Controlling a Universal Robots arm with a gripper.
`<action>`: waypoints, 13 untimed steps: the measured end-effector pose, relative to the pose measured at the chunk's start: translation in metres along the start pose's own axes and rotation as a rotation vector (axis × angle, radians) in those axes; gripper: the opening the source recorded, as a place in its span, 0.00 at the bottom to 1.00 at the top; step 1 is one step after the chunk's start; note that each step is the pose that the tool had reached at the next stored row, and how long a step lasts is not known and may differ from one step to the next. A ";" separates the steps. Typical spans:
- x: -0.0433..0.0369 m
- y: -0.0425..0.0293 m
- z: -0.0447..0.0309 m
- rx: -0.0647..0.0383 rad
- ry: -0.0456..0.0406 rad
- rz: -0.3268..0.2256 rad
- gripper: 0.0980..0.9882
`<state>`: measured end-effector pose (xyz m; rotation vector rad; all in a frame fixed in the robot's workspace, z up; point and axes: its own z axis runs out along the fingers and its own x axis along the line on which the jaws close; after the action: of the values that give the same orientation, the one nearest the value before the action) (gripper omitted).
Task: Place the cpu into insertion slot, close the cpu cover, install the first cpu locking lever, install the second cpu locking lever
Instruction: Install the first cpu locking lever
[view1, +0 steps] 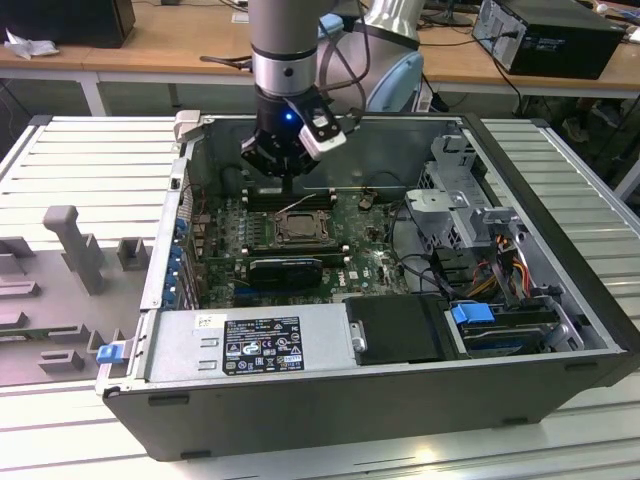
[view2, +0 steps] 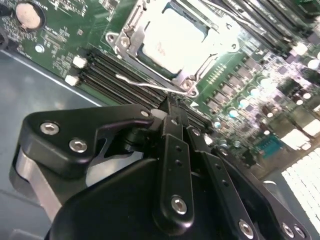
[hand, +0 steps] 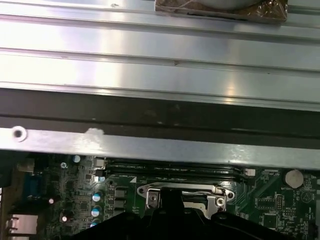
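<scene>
In the exterior view my gripper (view1: 287, 180) hangs inside the open computer case, just behind the insertion slot (view1: 297, 228). The cpu (view2: 172, 42) lies flat in the slot, its silver top bright. The cpu cover (view2: 127, 31) sits down around it as a metal frame. A thin wire locking lever (view2: 145, 85) runs along the socket edge nearest my fingers. My gripper (view2: 172, 106) is shut, its black tips just above that lever with nothing visibly clamped. In the first wrist view the socket's metal rim (hand: 185, 191) shows just beyond the gripper body (hand: 165, 222).
Long black memory slots (view2: 112, 67) run beside the socket. A black card (view1: 285, 268) lies in front of it. The power supply (view1: 250, 345), drive cage (view1: 455, 195) and cables (view1: 500, 260) fill the case's front and the exterior view's right. Case wall (hand: 160, 75) stands close behind.
</scene>
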<state>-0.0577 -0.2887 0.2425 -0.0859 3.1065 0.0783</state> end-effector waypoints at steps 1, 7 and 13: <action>-0.0018 -0.0002 0.0021 0.000 0.0000 0.000 0.01; -0.0093 0.0021 0.0135 0.000 0.0002 0.000 0.01; -0.0183 0.0059 0.0200 -0.001 0.0003 0.000 0.01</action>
<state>-0.0392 -0.2808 0.2234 -0.0853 3.1069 0.0805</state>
